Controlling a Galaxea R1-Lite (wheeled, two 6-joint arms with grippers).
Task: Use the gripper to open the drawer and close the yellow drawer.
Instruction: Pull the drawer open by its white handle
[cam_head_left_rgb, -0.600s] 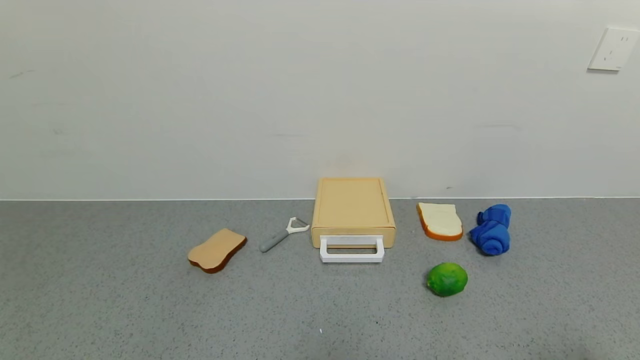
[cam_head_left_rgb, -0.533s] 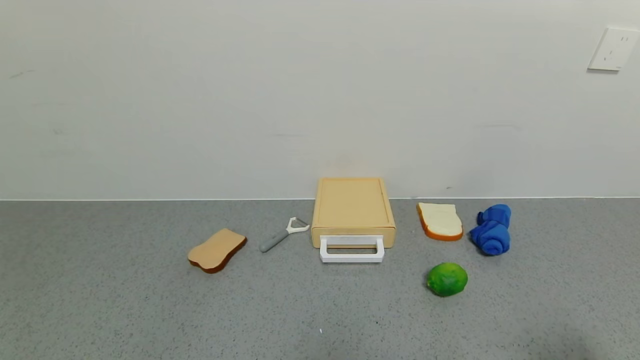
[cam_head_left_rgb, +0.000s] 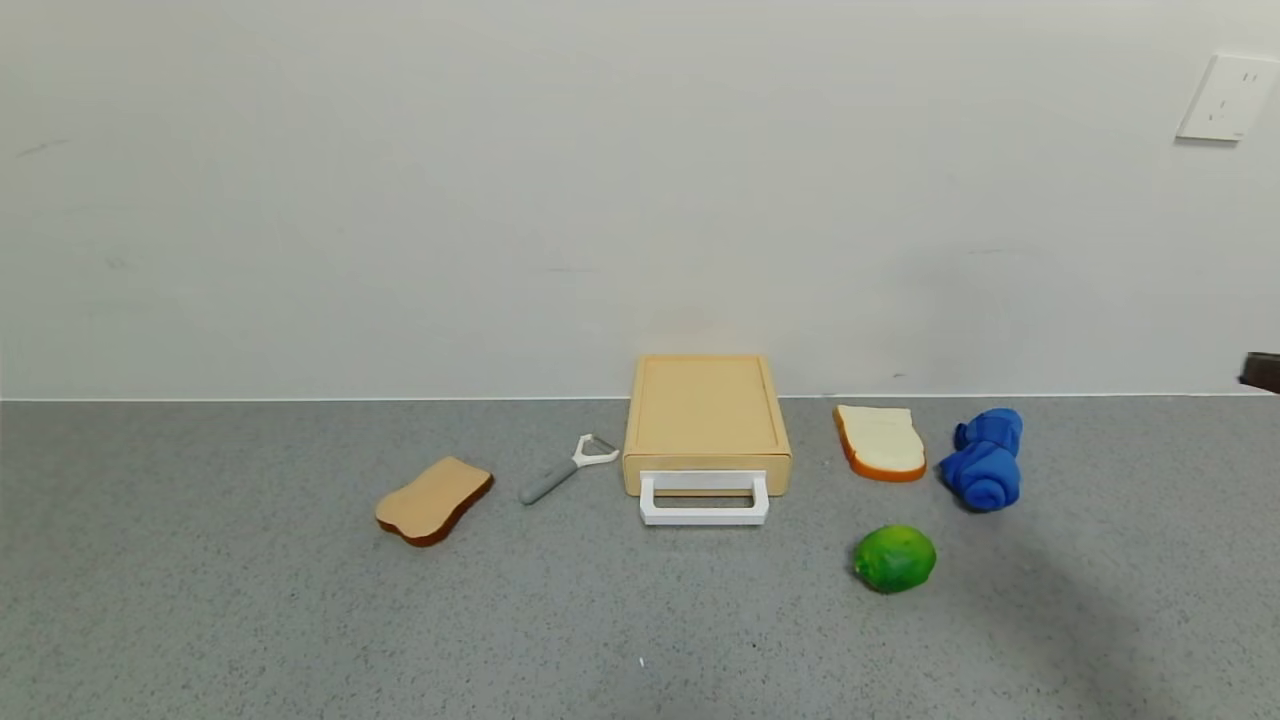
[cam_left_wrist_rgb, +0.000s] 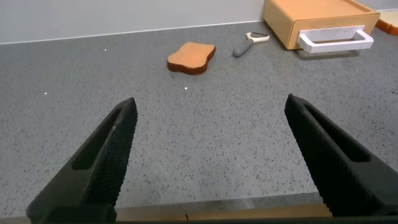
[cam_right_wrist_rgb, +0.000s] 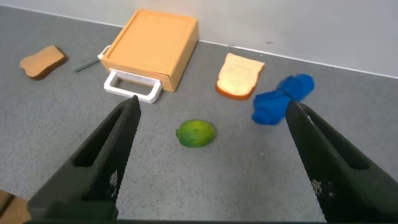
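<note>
The pale yellow drawer (cam_head_left_rgb: 705, 412) stands at the middle back of the grey table against the wall. Its tray looks pushed in, and its white loop handle (cam_head_left_rgb: 704, 499) faces me. My right gripper (cam_right_wrist_rgb: 212, 106) is open and empty, above the table on the right. Its view shows the drawer (cam_right_wrist_rgb: 152, 46) and handle (cam_right_wrist_rgb: 130, 87) ahead, well apart from it. A dark piece (cam_head_left_rgb: 1262, 372), probably of the right arm, shows at the head view's right edge. My left gripper (cam_left_wrist_rgb: 211, 102) is open and empty, well above the near left table, far from the drawer (cam_left_wrist_rgb: 311, 15).
A brown bread slice (cam_head_left_rgb: 433, 499) and a peeler (cam_head_left_rgb: 566, 469) lie left of the drawer. A white bread slice (cam_head_left_rgb: 880, 441), a blue cloth (cam_head_left_rgb: 984, 458) and a green lime (cam_head_left_rgb: 894, 559) lie to its right. A socket (cam_head_left_rgb: 1226, 97) is on the wall.
A dark piece has come into the head view at its right edge, and a shadow has spread over the right of the table. The drawer and the other things have not moved.
</note>
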